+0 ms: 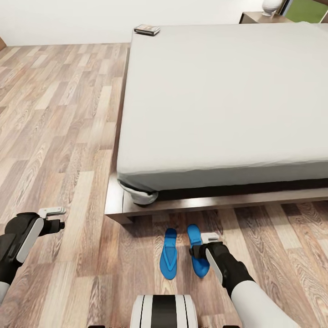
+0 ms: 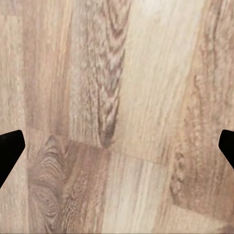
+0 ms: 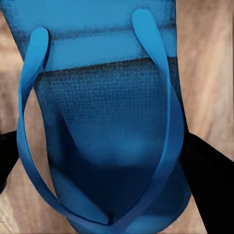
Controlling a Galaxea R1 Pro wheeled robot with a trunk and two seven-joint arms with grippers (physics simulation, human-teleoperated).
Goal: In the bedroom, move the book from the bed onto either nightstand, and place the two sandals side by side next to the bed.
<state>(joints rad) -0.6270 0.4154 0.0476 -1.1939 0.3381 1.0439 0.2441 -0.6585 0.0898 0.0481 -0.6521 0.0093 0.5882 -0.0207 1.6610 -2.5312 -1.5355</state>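
Observation:
Two bright blue sandals lie side by side on the wood floor just off the bed's near corner: the left sandal (image 1: 168,255) and the right sandal (image 1: 197,248). My right gripper (image 1: 203,245) is down over the right sandal (image 3: 109,141). Its dark fingers (image 3: 209,180) stand on both sides of the sole, only the right one at its edge. My left gripper (image 1: 54,218) hangs open over bare floor at the left, with nothing between its fingers (image 2: 9,153). The book (image 1: 147,30) rests on the far left corner of the bed (image 1: 218,105). A nightstand (image 1: 262,18) stands beyond the bed at the far right.
The bed's dark wooden frame (image 1: 136,207) juts out just beyond the sandals. A white lamp base (image 1: 270,6) sits on the nightstand. Open plank floor (image 1: 59,118) stretches along the bed's left side toward the white wall.

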